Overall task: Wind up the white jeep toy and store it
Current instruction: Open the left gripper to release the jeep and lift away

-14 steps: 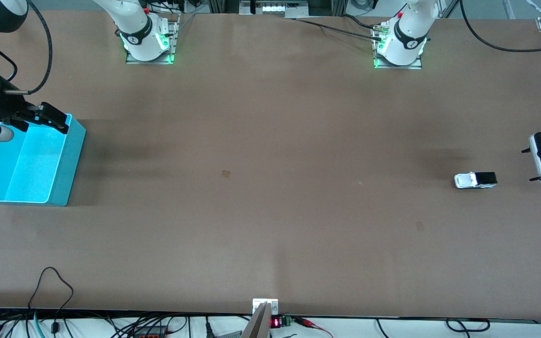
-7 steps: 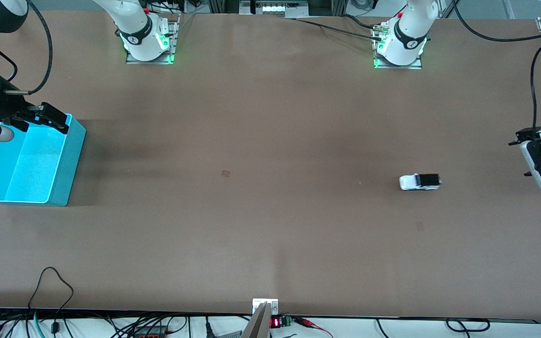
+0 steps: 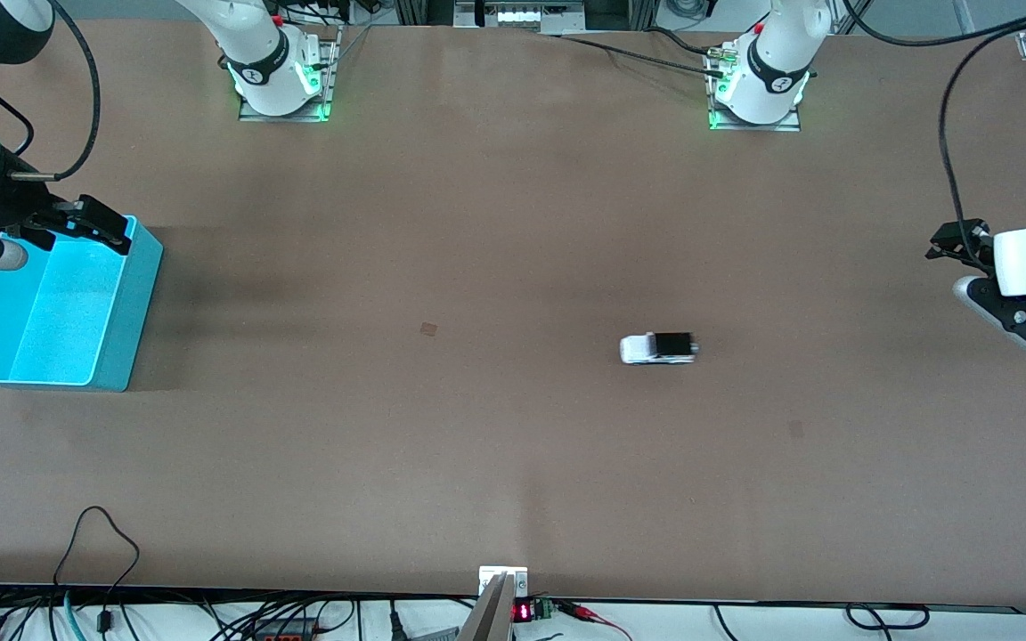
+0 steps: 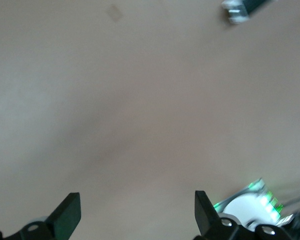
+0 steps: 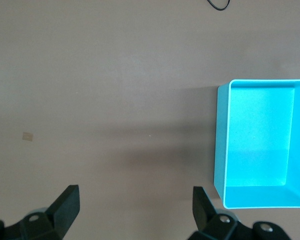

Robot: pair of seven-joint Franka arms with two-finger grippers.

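The white jeep toy, white with a black rear section, stands on its wheels on the bare table between the middle and the left arm's end; it also shows at the edge of the left wrist view. My left gripper hangs open and empty above the table's edge at the left arm's end, well apart from the jeep. In its wrist view, the left gripper has only bare table between its fingers. My right gripper waits open high above the bare table beside the cyan bin, with nothing in it.
The cyan bin has nothing inside and stands at the right arm's end. A small square mark lies near the table's middle. Both arm bases sit along the table's edge. Cables trail at the edge nearest the front camera.
The jeep has rolled along the table from beside the left gripper toward the right arm's end. The left gripper has lifted and turned. The right arm has not moved.
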